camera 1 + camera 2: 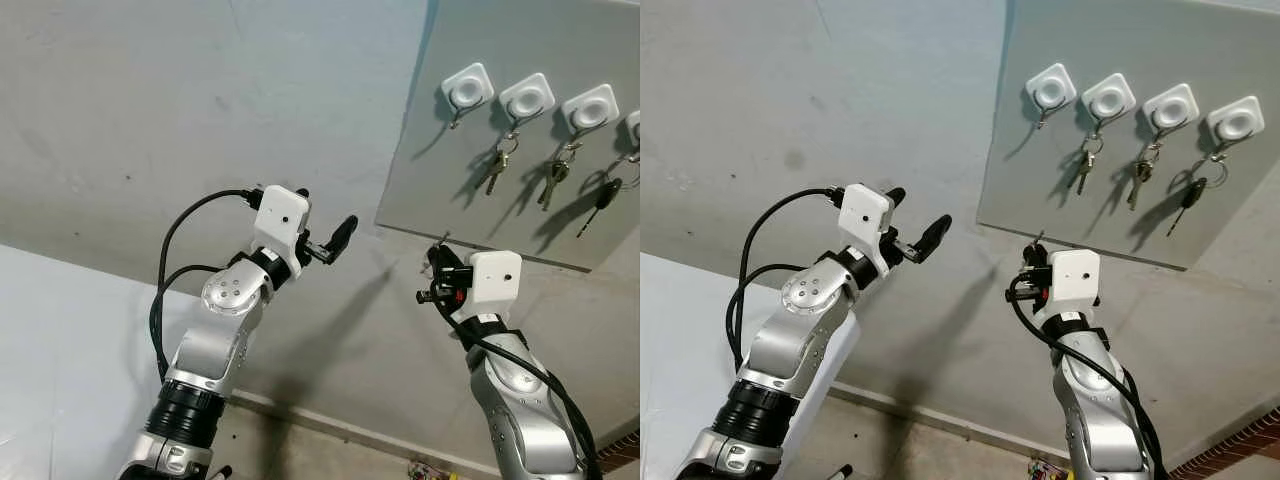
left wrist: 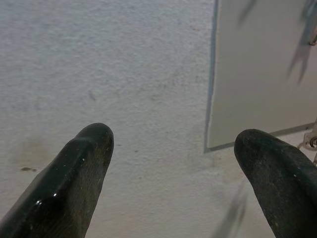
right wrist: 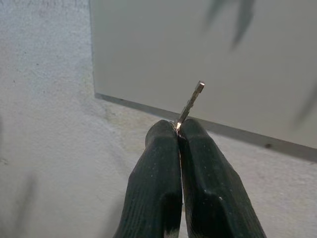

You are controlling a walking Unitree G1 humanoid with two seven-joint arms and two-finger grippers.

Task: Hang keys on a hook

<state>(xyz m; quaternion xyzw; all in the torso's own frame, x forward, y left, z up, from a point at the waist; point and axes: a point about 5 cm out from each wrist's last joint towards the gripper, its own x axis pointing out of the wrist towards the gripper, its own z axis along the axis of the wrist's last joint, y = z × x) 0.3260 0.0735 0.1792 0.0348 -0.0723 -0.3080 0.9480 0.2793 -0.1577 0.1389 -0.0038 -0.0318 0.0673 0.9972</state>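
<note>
Right gripper (image 3: 177, 130): fingers pressed together on a thin key (image 3: 191, 101), tip protruding, just below the board (image 1: 520, 200).

Risk: slim pinch; key may twist or slip near the vacant leftmost hook (image 1: 467, 90).

Left gripper (image 2: 173, 148): fingers spread wide, holding nothing, facing the wall (image 1: 200, 120).

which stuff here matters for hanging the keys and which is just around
Part of the job:
- thin metal key pinched in the right tool
- empty white square hook, leftmost on the grey board

Just around:
- left tool, open, by the bare wall
- three other white hooks already holding keys
- small litter on the floor
</note>
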